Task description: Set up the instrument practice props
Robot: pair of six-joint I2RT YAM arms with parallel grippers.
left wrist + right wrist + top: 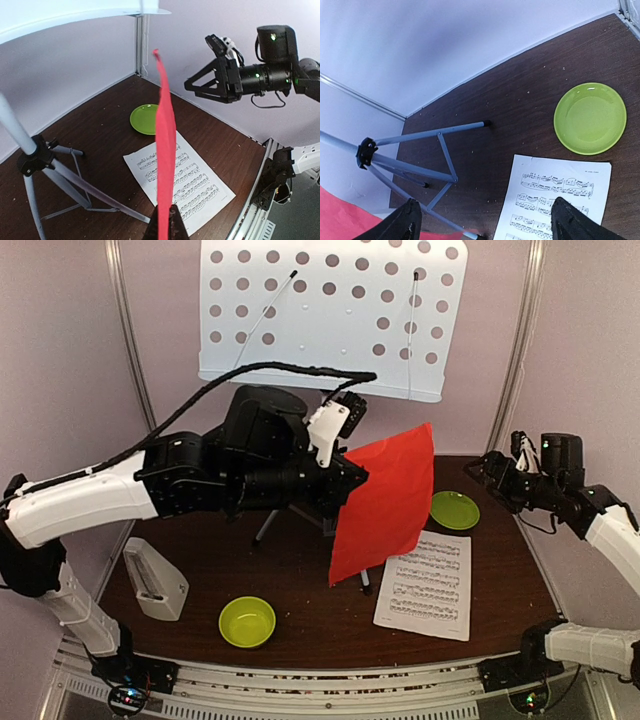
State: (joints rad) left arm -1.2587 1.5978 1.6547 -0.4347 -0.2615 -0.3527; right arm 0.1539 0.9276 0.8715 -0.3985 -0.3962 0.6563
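My left gripper (347, 478) is shut on the near edge of the red sheet (385, 502) and holds it upright in the air, below the pale perforated music stand desk (330, 315). In the left wrist view the red sheet (165, 145) stands edge-on from the closed gripper (167, 226). The white sheet (425, 585) lies flat on the table, also shown in the left wrist view (177, 177) and the right wrist view (555, 200). The grey metronome (153, 578) lies at the near left. My right gripper (482, 469) is open and empty, raised at the right (487, 225).
The stand's tripod legs (410, 165) spread over the table's middle rear (40, 155). A flat green plate (455, 510) lies at the right rear (590, 117). A lime-green bowl (247, 621) sits near the front edge. Walls close in the back and sides.
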